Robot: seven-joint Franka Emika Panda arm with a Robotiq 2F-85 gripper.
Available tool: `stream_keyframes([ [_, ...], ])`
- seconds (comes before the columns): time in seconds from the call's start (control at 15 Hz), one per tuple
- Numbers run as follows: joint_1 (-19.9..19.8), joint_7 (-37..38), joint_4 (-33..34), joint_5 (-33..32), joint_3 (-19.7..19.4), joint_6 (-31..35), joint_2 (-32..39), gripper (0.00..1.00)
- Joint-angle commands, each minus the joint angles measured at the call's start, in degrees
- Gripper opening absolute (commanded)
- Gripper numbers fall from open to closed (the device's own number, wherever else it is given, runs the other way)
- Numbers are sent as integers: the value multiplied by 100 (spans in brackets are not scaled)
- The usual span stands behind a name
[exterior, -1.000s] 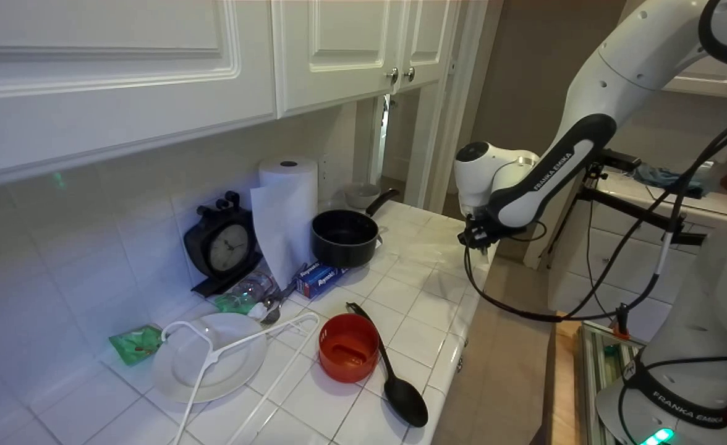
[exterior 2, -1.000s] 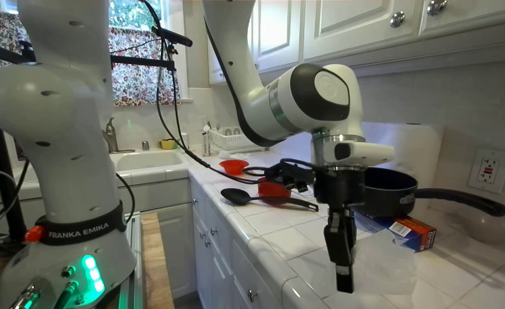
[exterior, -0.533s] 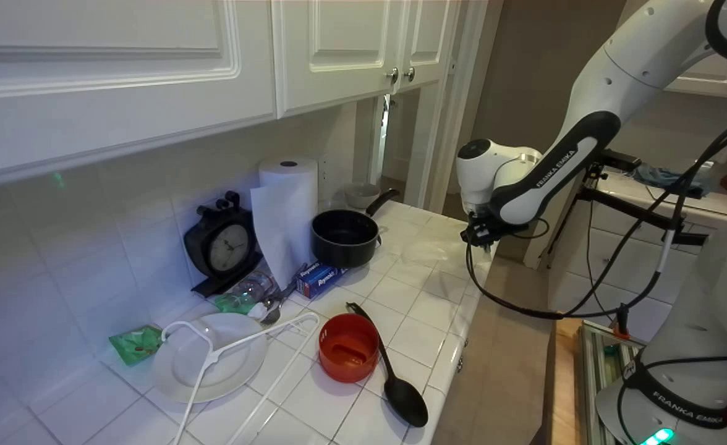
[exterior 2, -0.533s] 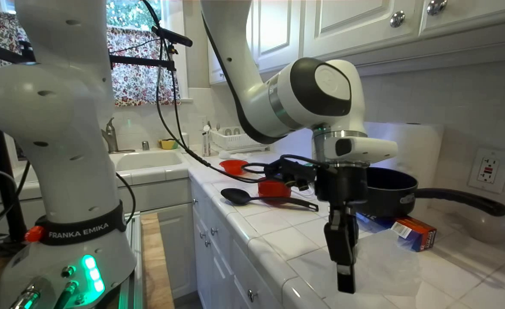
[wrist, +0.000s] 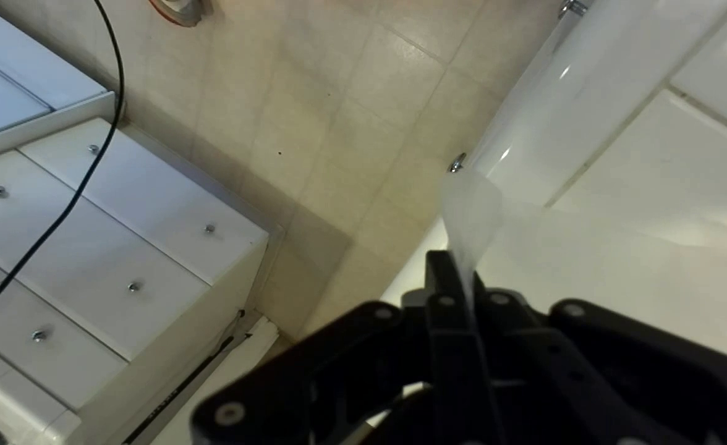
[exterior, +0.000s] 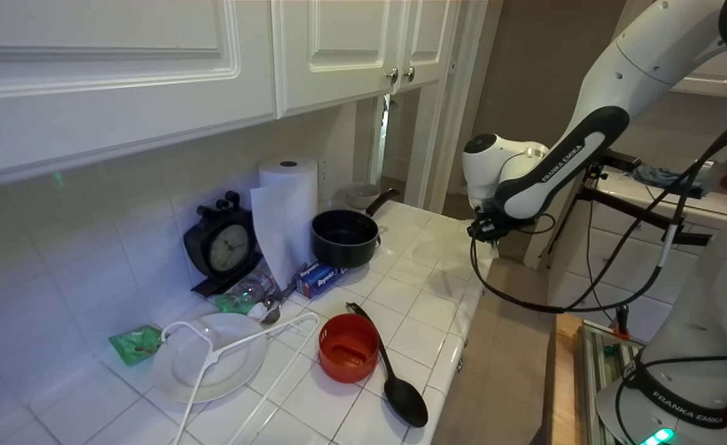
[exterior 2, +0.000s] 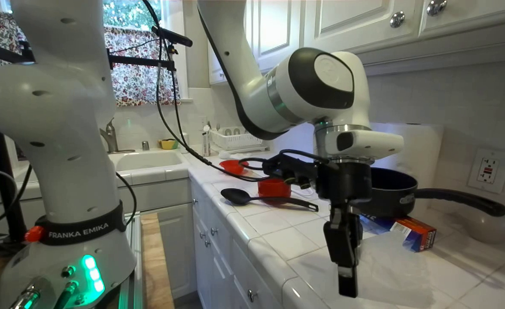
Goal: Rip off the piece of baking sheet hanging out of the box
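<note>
The blue baking-sheet box lies on the tiled counter, partly under the black pot; its orange end faces the camera in an exterior view. A translucent baking sheet spans from near the box to my gripper. In the wrist view, my gripper is shut on the bunched sheet, low near the counter's front edge. The sheet's far end overlaps the box's end; I cannot tell whether it is still joined.
The black pot sits against the box, its handle pointing outward. A paper towel roll stands behind. A red cup, black spoon, plate and white hanger lie on the counter. Cabinets hang above.
My gripper has moved away from the box toward the counter's front edge, with the sheet still pinched. The sheet has shifted along with it. The box and pot have not visibly moved.
</note>
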Motion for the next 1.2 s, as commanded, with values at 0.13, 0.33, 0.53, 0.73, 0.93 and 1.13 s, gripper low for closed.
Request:
stream_keyframes([
  [0.13, 32, 210, -87, -247, 414, -74, -381, 3],
  [0.33, 164, 348, -125, -420, 767, -176, -678, 29],
  [0.53, 204, 386, -149, -393, 1064, -238, -883, 46],
  [0.73, 207, 367, -188, -374, 1283, -278, -1062, 68],
  [0.93, 208, 266, -242, -177, 1422, -305, -1240, 88],
  [1.13, 219, 182, -351, -98, 1539, -289, -1454, 100],
])
